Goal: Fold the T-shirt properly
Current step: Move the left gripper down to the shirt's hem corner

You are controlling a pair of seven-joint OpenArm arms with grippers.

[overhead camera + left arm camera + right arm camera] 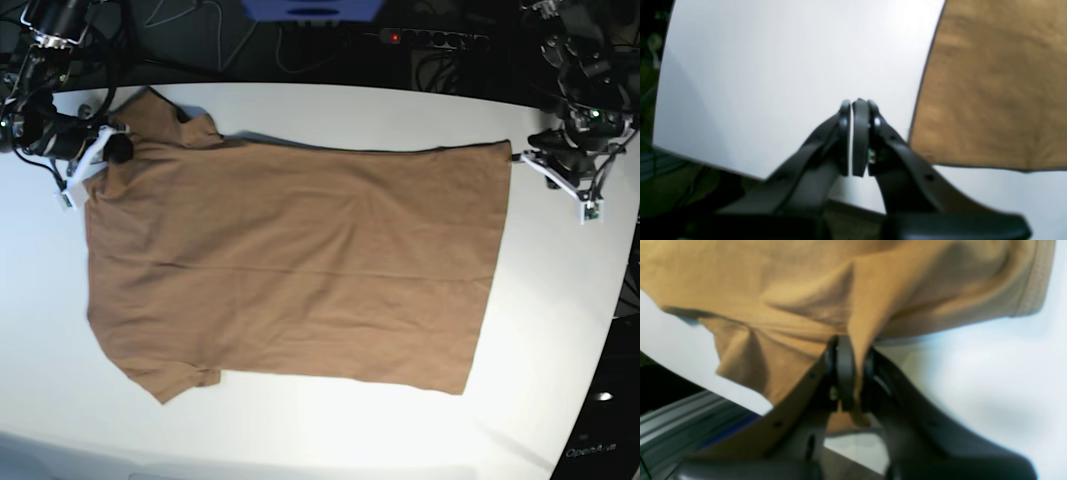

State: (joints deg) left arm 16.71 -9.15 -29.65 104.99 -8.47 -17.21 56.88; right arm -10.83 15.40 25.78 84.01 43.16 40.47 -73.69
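A fold of the T-shirt [846,306] is pinched by the right gripper [853,373]; the left gripper [857,136] is closed, empty. Even tension should be kept.

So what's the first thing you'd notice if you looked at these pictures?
The big tan-brown T-shirt, spread almost flat across the middle of the white table. Next, the right gripper, shut on a pinch of the shirt's cloth near the collar end. The left gripper is shut too, but empty, over bare table just beside the shirt's bottom hem.
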